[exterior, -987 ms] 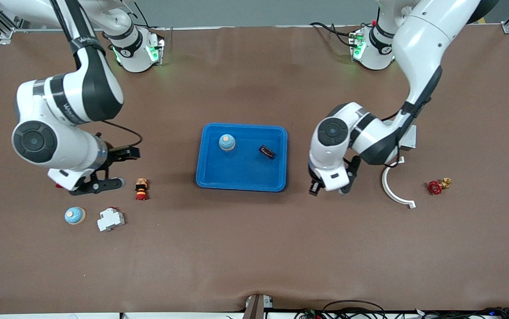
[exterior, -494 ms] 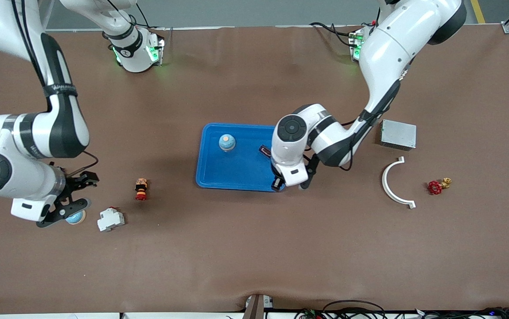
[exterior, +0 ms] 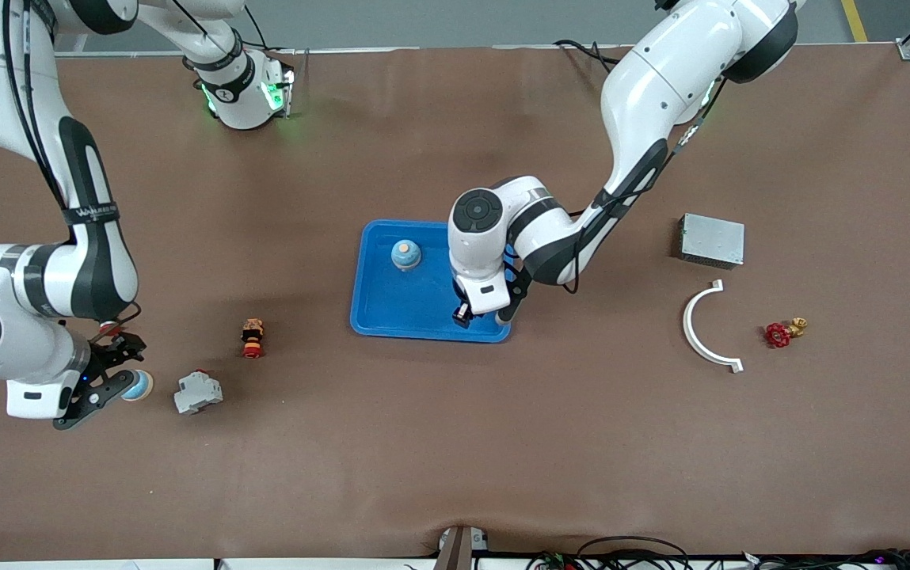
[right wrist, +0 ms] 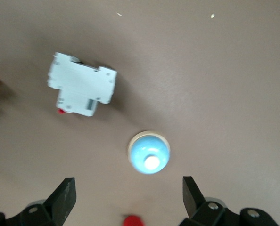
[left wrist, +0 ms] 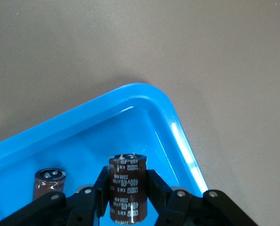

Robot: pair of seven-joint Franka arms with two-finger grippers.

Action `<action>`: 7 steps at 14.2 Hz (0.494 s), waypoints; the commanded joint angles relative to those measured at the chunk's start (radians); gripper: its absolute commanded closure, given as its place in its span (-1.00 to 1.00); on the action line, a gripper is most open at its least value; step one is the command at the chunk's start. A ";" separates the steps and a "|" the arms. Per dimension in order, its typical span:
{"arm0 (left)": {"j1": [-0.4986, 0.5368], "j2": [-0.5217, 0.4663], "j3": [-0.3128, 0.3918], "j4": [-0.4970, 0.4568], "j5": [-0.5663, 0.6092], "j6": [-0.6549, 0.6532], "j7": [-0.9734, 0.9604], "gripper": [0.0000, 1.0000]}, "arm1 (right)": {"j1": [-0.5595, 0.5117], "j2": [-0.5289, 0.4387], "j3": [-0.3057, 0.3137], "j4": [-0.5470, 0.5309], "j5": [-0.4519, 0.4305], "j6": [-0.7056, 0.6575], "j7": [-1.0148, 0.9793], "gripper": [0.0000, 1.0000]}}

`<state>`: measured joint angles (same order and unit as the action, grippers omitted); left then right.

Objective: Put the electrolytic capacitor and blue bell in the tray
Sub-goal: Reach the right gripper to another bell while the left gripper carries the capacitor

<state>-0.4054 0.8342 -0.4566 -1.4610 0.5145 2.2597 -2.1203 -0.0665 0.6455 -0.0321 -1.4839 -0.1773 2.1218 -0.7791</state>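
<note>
The left gripper (left wrist: pixel 127 207), jaws clamped on 1 electrolytic capacitor (left wrist: pixel 127 194), hangs over the blue tray (exterior: pixel 391 317), while the right gripper (right wrist: pixel 127 200), jaws wide and holding nothing, hovers over a blue bell (right wrist: pixel 149 153) on the tabletop (exterior: pixel 455 443).

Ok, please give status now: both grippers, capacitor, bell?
Left gripper shut on capacitor, over tray. Right gripper open above blue bell on table. Nothing blocking.
</note>
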 commanded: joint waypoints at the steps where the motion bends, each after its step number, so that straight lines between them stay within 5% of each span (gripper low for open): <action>1: -0.006 0.006 0.013 0.021 -0.014 -0.002 -0.035 -0.23 | -0.058 0.069 0.020 0.031 -0.019 0.056 -0.119 -1.00; 2: -0.004 0.003 0.013 0.021 -0.007 -0.005 -0.036 -0.99 | -0.061 0.081 0.020 0.031 -0.019 0.061 -0.127 -1.00; 7: 0.034 -0.059 0.012 0.028 -0.005 -0.136 -0.012 -1.00 | -0.088 0.131 0.023 0.027 -0.001 0.064 -0.127 -1.00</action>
<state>-0.3957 0.8256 -0.4485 -1.4336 0.5144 2.1869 -2.1406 -0.1340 0.7529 -0.0313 -1.4819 -0.1770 2.1922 -0.8908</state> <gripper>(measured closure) 0.101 0.000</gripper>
